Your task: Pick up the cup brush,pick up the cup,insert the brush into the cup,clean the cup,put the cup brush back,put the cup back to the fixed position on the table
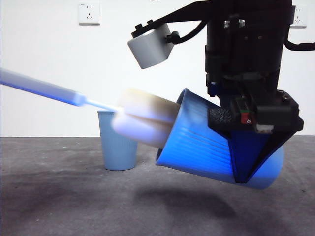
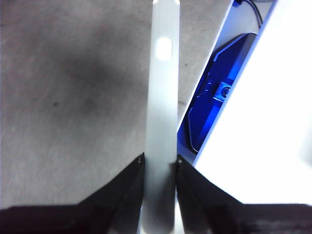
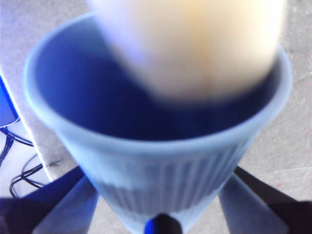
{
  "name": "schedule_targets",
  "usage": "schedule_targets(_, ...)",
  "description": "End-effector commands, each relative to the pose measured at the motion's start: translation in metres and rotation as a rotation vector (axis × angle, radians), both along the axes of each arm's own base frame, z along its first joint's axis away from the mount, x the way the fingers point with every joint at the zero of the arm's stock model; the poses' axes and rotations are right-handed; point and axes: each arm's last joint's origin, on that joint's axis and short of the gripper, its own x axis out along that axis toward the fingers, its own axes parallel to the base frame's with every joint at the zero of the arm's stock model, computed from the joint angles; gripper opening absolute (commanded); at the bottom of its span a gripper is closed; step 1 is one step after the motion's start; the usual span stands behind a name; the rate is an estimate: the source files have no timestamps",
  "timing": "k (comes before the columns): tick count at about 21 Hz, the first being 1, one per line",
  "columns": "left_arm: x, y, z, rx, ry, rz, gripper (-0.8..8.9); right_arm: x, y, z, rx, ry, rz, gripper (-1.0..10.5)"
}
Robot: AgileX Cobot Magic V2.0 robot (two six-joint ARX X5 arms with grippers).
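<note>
The right gripper (image 1: 248, 147), jaws clamped on the ribbed blue plastic cup (image 1: 206, 145), holds it tilted above the dark grey table (image 1: 59, 196), while the left gripper (image 2: 160, 168), jaws clamped on the long grey-handled cup brush (image 2: 163, 112), puts its cream-yellow sponge head (image 1: 142, 123) in the cup's mouth.

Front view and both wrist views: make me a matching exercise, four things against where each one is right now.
Things:
1. sponge head
2. brush handle
3. tilted cup
4. second cup

Places:
A. standing upright on the table
B. clamped in the right gripper, off the table
C. at the mouth of the tilted cup
D. pinched in the left gripper

Pairs: 1-C, 2-D, 3-B, 4-A
</note>
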Motion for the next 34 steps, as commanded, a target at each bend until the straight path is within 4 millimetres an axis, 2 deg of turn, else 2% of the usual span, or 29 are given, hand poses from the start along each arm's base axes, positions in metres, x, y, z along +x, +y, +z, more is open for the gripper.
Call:
schedule_targets(1, -0.008, 0.01, 0.004, -0.032, -0.018, 0.089, -0.09, -0.001, 0.001, 0.001, 0.017, 0.003, -0.014, -0.2)
schedule_targets(10, -0.037, 0.039, 0.018, -0.161, -0.114, 0.202, -0.09, 0.0, 0.002, 0.001, 0.057, -0.008, -0.059, -0.2)
schedule_targets(14, -0.048, 0.051, 0.024, -0.28, -0.179, 0.327, -0.09, 0.0, 0.004, 0.009, 0.148, -0.038, -0.111, -0.2)
schedule_targets(21, -0.054, 0.063, 0.041, -0.55, -0.383, 0.612, -0.09, -0.002, 0.0, 0.048, 0.497, -0.14, -0.242, -0.2)
schedule_targets(24, -0.048, 0.062, 0.043, -0.578, -0.429, 0.744, -0.09, -0.007, -0.01, 0.077, 0.709, -0.185, -0.305, -0.2)
schedule_targets(28, -0.03, 0.045, 0.03, -0.647, -0.426, 0.822, -0.09, -0.019, -0.033, 0.119, 0.987, -0.248, -0.33, -0.2)
schedule_targets(31, -0.01, 0.028, 0.001, -0.652, -0.384, 0.864, -0.09, -0.03, -0.056, 0.142, 1.113, -0.281, -0.326, -0.2)
schedule_targets(34, 0.014, 0.015, -0.028, -0.621, -0.348, 0.925, -0.09, -0.04, -0.075, 0.154, 1.163, -0.296, -0.321, -0.2)
